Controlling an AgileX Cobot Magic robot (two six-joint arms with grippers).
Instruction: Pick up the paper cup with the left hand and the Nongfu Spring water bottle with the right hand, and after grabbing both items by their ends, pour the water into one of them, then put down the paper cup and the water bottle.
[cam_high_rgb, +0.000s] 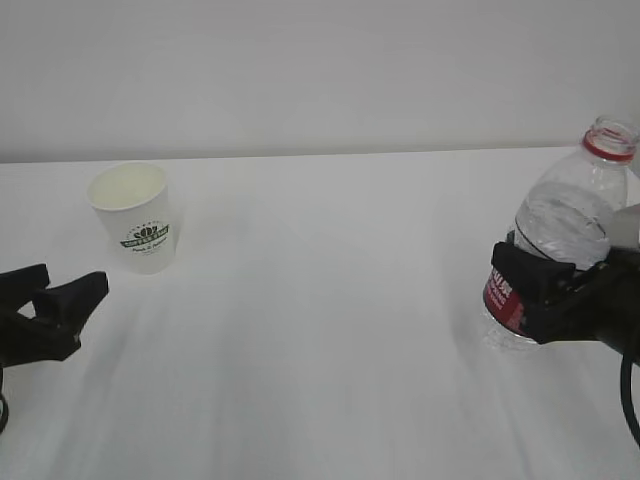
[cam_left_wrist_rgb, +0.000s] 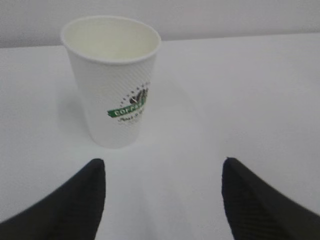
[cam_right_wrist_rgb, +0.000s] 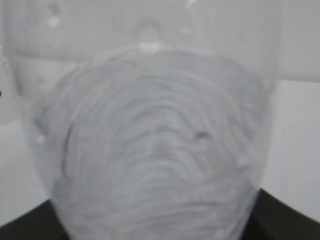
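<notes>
The paper cup (cam_high_rgb: 135, 215) stands upright on the white table (cam_high_rgb: 330, 330) at the back left, its green logo towards me; its inside (cam_left_wrist_rgb: 112, 42) looks dry. My left gripper (cam_high_rgb: 72, 285) hangs open just short of it, and in the left wrist view the cup (cam_left_wrist_rgb: 115, 85) lies beyond and left of the gap between the fingers (cam_left_wrist_rgb: 80, 200), untouched. At the right edge my right gripper (cam_high_rgb: 535, 285) is shut on the labelled lower body of the uncapped Nongfu Spring water bottle (cam_high_rgb: 565, 215), which leans slightly. Its ribbed clear wall (cam_right_wrist_rgb: 160, 150) fills the right wrist view. Water shows inside it.
A plain pale wall (cam_high_rgb: 320, 70) rises behind the table's far edge. Bare white tabletop lies between cup and bottle. I cannot tell whether the bottle's base (cam_high_rgb: 510, 340) rests on the table or hangs just above it.
</notes>
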